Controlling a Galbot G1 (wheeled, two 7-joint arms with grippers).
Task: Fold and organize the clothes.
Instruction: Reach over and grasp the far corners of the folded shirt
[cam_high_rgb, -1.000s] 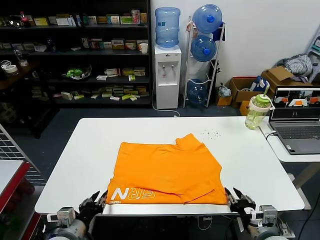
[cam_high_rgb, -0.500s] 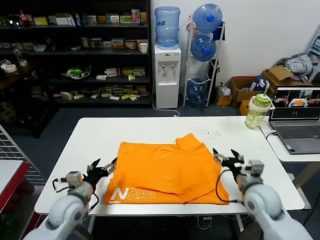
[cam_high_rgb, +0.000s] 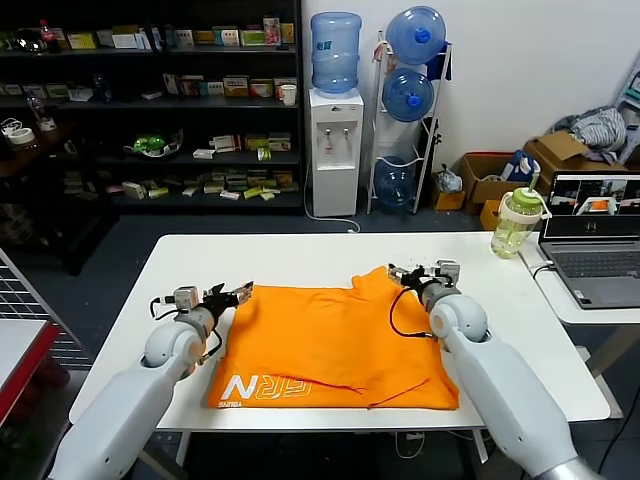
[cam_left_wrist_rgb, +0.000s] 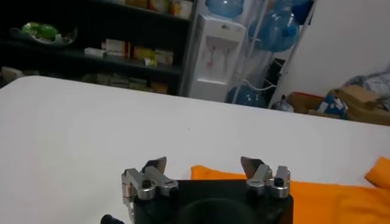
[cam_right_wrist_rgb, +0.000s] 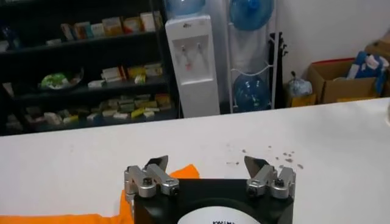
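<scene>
The white table (cam_high_rgb: 130, 330) is taken as the landmark; one is counted as the work surface, and a second, smaller white surface is seen off its right side. One orange T-shirt (cam_high_rgb: 330, 345) is spread on the table's middle and near half, lying largely flat with white lettering at the near left corner. The near hem appears turned over in a long strip, and one sleeve (cam_high_rgb: 378, 280) is bunched toward the far edge, so the folding is judged to be at an early stage: at most one fold is in place, and the sides, the sleeves and the final tidy stack are judged to remain. Two arms are counted, both reaching over the table. The left gripper (cam_high_rgb: 238, 293) is held at the shirt's far left corner, its jaws spread and nothing pinched between them; in the left wrist view the same gripper (cam_left_wrist_rgb: 204, 167) is seen with the orange edge just beyond its tips. The right gripper (cam_high_rgb: 400, 273) is held at the bunched sleeve on the far right, jaws likewise spread and empty, as the right wrist view (cam_right_wrist_rgb: 206, 164) confirms. Beyond the table four water bottles are counted, one of them (cam_high_rgb: 334, 52) seated on a single dispenser. On the smaller side surface, one laptop (cam_high_rgb: 592, 235) is counted, and on the work surface's far right corner one green drinking bottle (cam_high_rgb: 514, 222).
</scene>
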